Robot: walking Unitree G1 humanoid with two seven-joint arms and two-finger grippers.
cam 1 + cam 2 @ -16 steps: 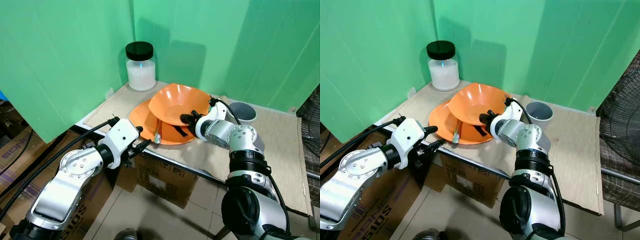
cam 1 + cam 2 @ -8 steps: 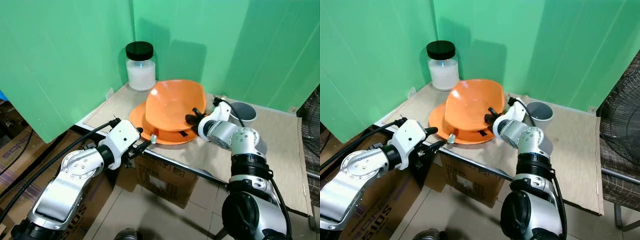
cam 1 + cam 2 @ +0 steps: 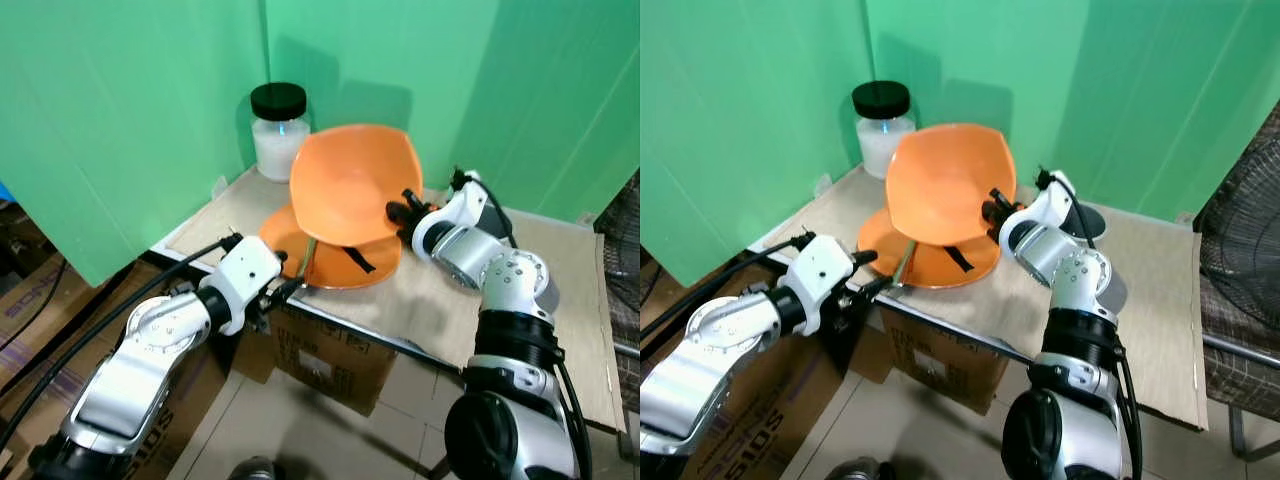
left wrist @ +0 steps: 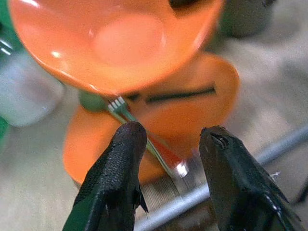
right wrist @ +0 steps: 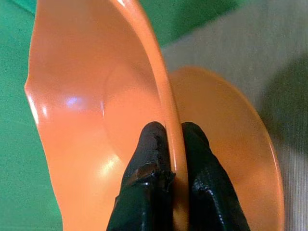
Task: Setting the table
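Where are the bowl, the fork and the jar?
bowl [image 3: 345, 190]: left eye view, inner base.
fork [image 4: 144, 134]: left wrist view, middle of the handle.
jar [image 3: 279, 100]: left eye view, black lid.

At the upper left of centre we see a glass jar [image 3: 279, 133] with a black lid, holding what may be a white powder. Green screens [image 3: 120, 110] back it. Cardboard boxes [image 3: 325, 352] sit low, a fan [image 3: 1240, 240] far right.
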